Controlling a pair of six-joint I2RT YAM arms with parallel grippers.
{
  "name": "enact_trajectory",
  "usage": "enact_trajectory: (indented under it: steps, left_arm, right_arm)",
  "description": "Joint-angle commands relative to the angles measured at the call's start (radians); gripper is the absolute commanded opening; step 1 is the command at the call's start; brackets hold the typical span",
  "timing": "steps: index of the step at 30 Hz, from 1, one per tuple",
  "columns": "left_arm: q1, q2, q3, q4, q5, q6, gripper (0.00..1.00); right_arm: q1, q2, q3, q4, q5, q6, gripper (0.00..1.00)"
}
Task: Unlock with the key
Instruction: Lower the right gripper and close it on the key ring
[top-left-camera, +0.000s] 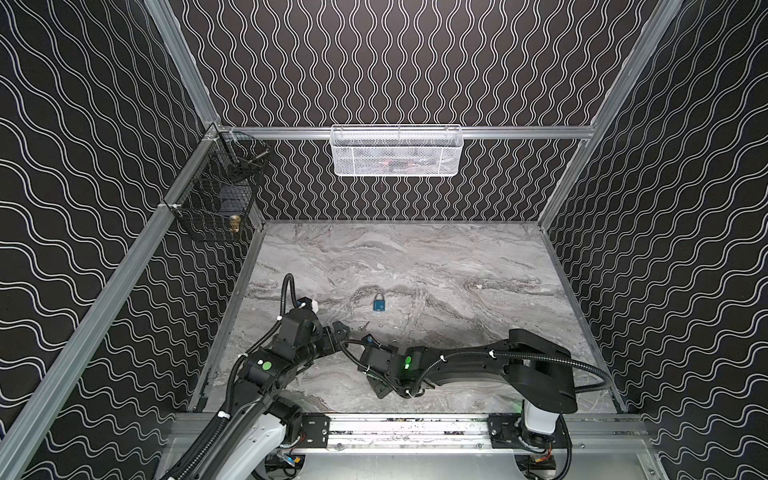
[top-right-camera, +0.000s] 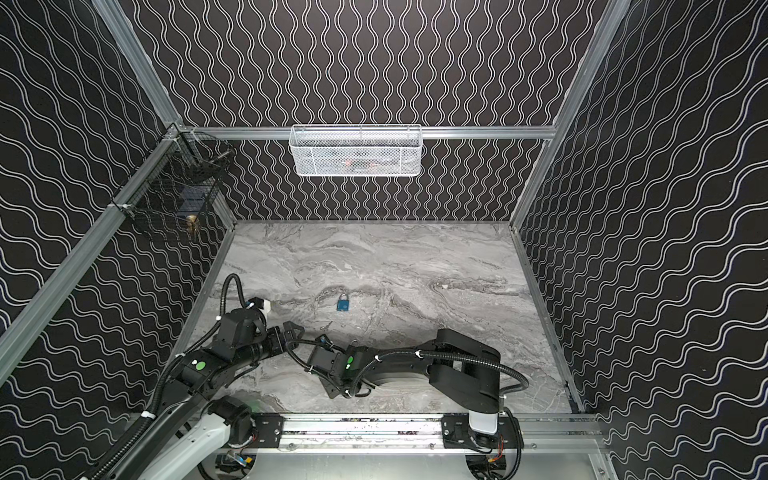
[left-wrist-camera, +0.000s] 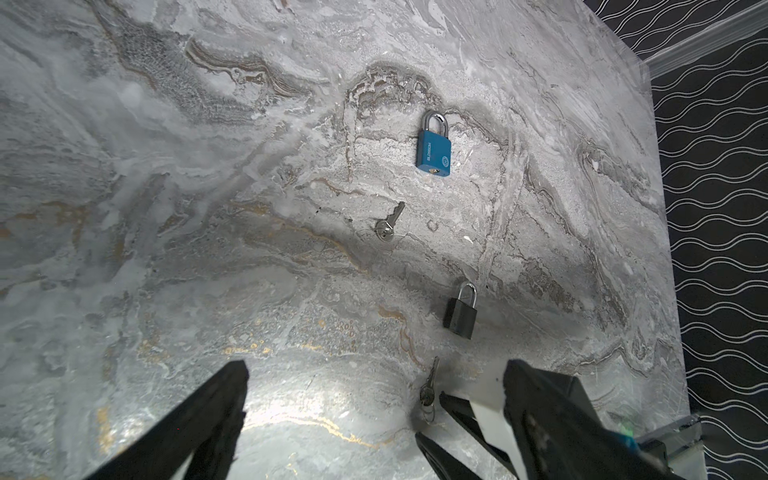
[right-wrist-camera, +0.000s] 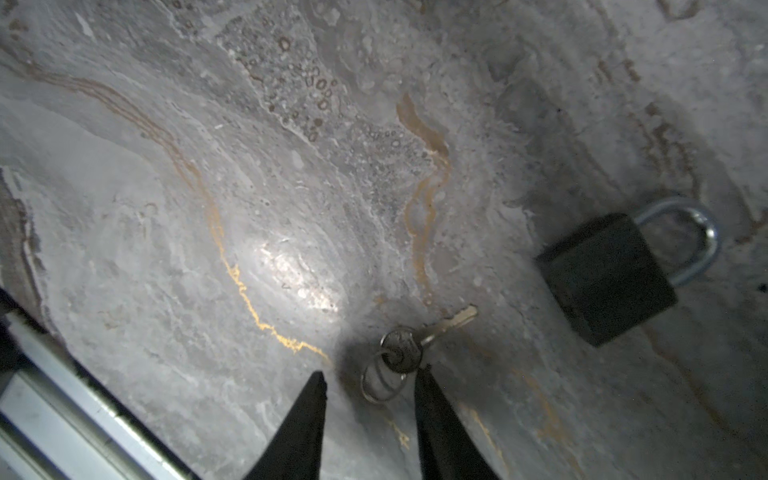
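**Right gripper straddles a small silver key**

Left gripper is empty, fingers spread wide. Right gripper's fingers stand partly apart, either side of the key's wire ring. The key lies flat on the grey marble tabletop near a black padlock. Pinching only the ring could let the key swing. Black wire basket holds something brass; white mesh basket contents unclear.
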Motion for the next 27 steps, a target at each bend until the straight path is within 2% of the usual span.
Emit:
enact_trajectory:
  steps: [1,9,27]
  left_arm:
    - [0.000,-0.008,-0.002,-0.005,-0.009,-0.015,0.99]
    - [-0.002,-0.020,-0.008,0.002,-0.003,-0.026,0.99]
    - [-0.001,-0.031,-0.021,0.022,0.010,-0.039,0.99]
  right_arm:
    - [0.005,0.011,0.014,-0.031,0.032,-0.004,0.37]
    - [0.010,0.038,0.023,-0.050,0.059,0.001,0.32]
    - [0.011,0.008,-0.006,-0.053,0.092,0.040,0.09]
